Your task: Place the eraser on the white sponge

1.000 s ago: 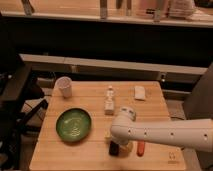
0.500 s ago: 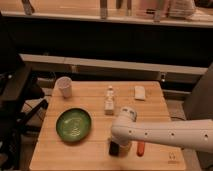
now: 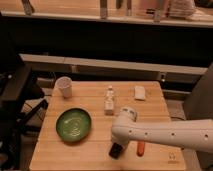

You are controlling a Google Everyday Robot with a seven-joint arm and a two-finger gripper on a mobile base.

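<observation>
Bench: light wooden slatted bench (image 3: pixel 95 154), filling the centre and lower part of the frame.
Arm: white robot arm (image 3: pixel 170 135), entering from the lower right edge and reaching left across the bench's near side.
End effector: end effector (image 3: pixel 118 146) sat at the arm's tip, lower centre of the frame, low over the bench. Whether it was spread or pressed together could not be told.
Eraser: small flat black rectangular eraser (image 3: pixel 115 151), at the arm's tip in the lower centre. Whether it was gripped or lay on the bench could not be told.
Carrot: orange-red carrot-shaped object (image 3: pixel 141 148), just right of the eraser.
Sponge: small white soft rounded rectangular sponge (image 3: pixel 139 92), upper right of the bench, well apart from the eraser, nothing on it.
Figure: white bottle-like figure (image 3: pixel 109 100), upright at bench centre.
Plate: round green plate (image 3: pixel 73 124), left of centre.
Cup: white cup (image 3: pixel 64 87), upper left of the bench.
</observation>
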